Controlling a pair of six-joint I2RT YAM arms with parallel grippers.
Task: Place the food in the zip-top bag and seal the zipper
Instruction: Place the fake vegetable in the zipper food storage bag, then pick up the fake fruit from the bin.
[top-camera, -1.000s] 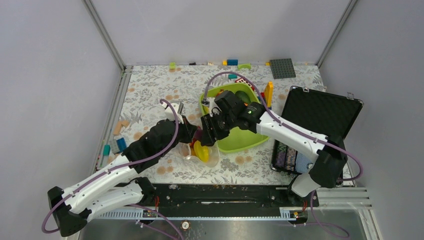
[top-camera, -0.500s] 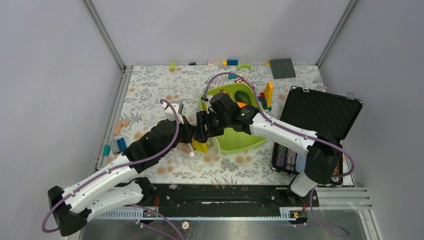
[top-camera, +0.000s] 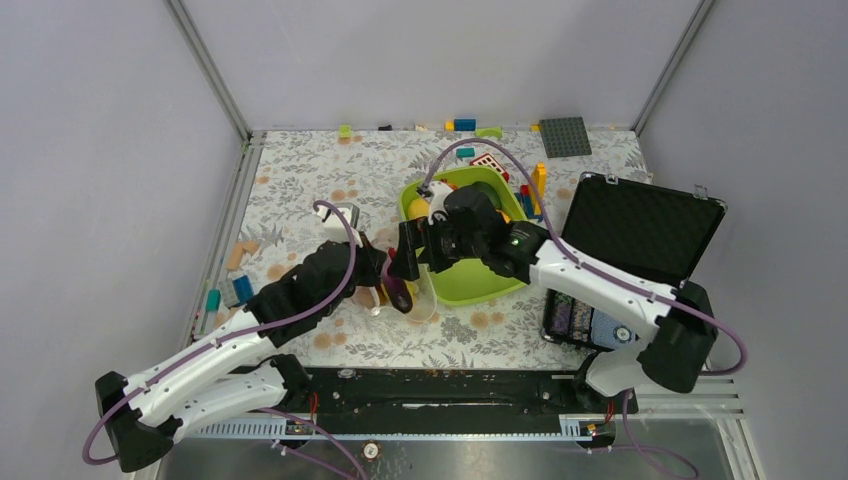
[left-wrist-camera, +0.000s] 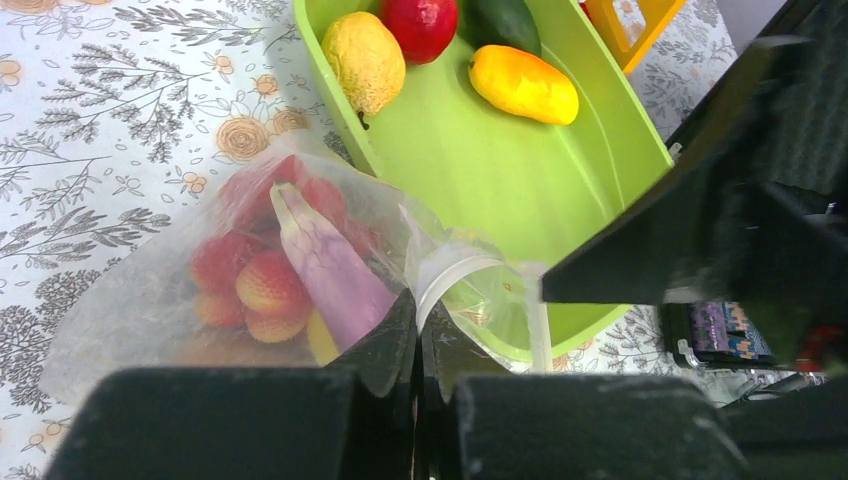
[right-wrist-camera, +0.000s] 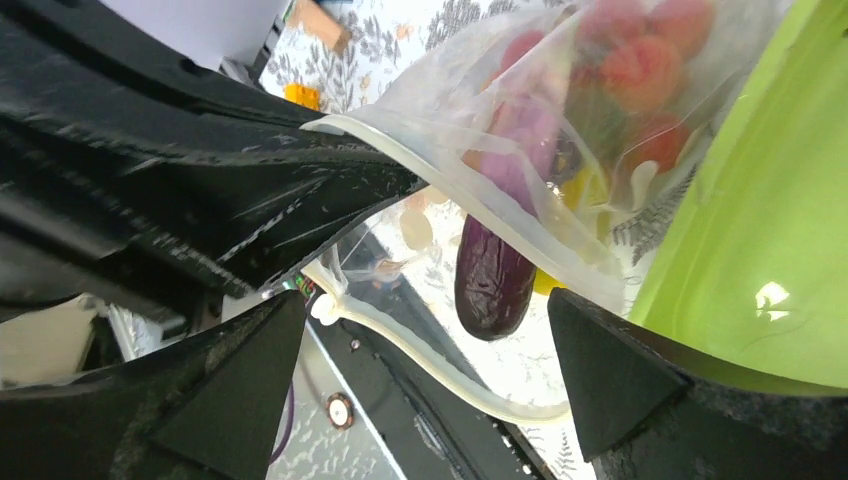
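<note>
Clear bag (left-wrist-camera: 110, 310), purple eggplant (left-wrist-camera: 325, 270) inside

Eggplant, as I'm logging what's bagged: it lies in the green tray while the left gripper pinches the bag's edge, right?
No. The eggplant sits in the zip-top bag, not the green tray, as the left wrist view shows; the left gripper does pinch the bag's edge.

The right gripper (right-wrist-camera: 425, 320) stands with jaws wide apart, framing the clear zip-top bag (right-wrist-camera: 450, 110). Inside lie a purple eggplant (right-wrist-camera: 495, 270) and red fruit. The whitish zipper (right-wrist-camera: 420, 372) loops below them; the lime-green tray (right-wrist-camera: 760, 230) fills the right side.
</note>
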